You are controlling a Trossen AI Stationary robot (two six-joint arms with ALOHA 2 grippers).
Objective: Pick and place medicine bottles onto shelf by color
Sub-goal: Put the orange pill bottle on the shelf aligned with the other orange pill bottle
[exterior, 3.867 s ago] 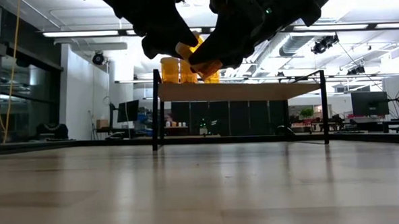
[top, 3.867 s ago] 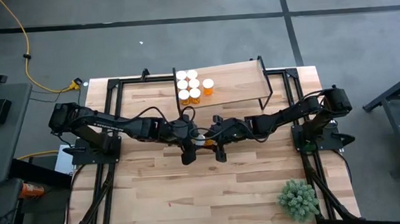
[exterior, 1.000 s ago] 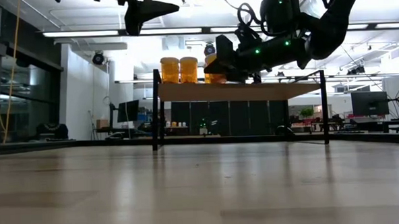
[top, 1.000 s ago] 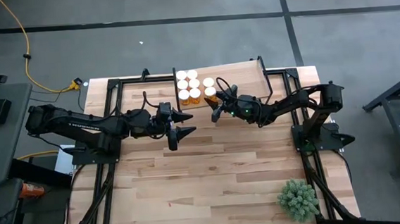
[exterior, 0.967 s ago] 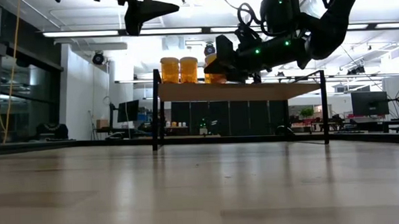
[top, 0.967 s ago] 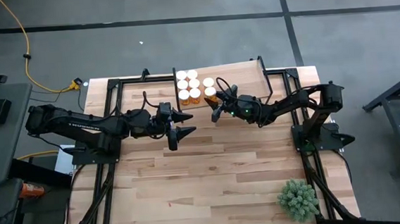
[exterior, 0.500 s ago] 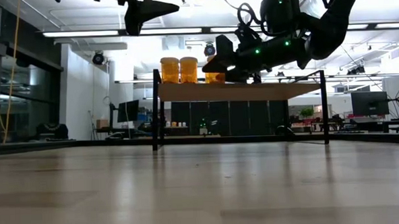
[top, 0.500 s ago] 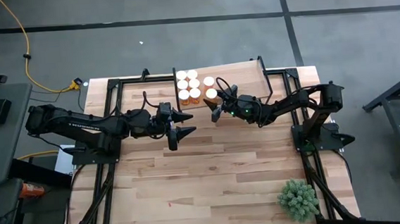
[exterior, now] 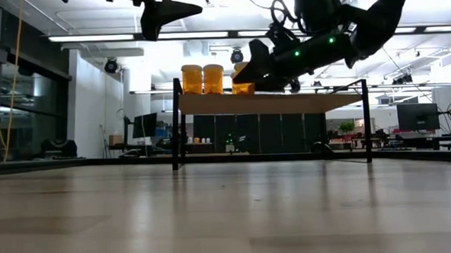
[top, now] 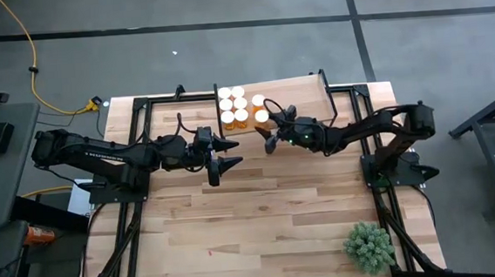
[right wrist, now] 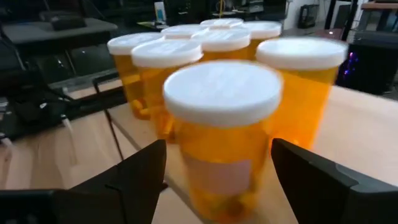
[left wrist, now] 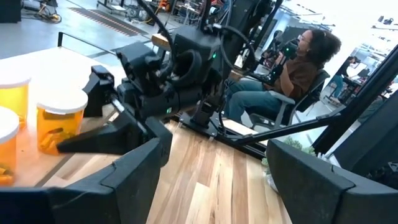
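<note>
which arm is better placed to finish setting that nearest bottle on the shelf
Right. The right gripper is open at the shelf beside the nearest bottle; the left gripper hangs over the table.

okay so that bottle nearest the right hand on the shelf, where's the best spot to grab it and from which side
Probably the amber body just under the white cap of the nearest bottle, coming level from the shelf's front edge, where the open right hand already faces it. It stands upright, with other bottles packed behind, so the front and right side are free.
</note>
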